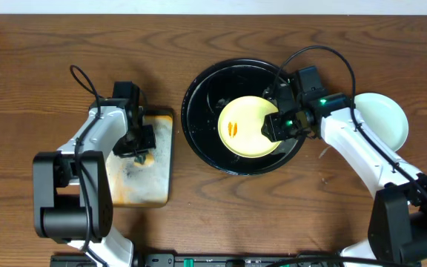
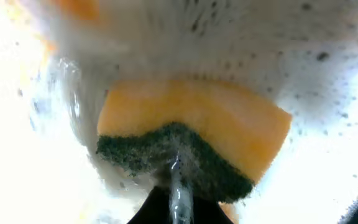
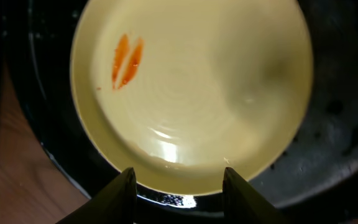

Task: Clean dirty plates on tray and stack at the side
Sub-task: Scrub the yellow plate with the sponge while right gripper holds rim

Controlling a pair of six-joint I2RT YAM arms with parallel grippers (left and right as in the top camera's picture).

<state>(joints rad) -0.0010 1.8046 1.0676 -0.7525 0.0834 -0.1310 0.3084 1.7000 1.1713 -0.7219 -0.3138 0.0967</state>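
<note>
Evidently the wiping step is only starting: the right gripper [image 3: 178, 179], jaws spread at the rim of the smeared yellow plate [image 1: 247, 127] in the black tray [image 1: 196, 104], should close, while the left gripper [image 1: 138, 142] (sponge held) must bring the sponge [image 2: 191, 124] across.

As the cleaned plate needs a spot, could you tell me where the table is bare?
Bare wood: the far strip beyond the round glossy black tray, and the near patch before it. Crowded: its right rim, by the right tool.
</note>
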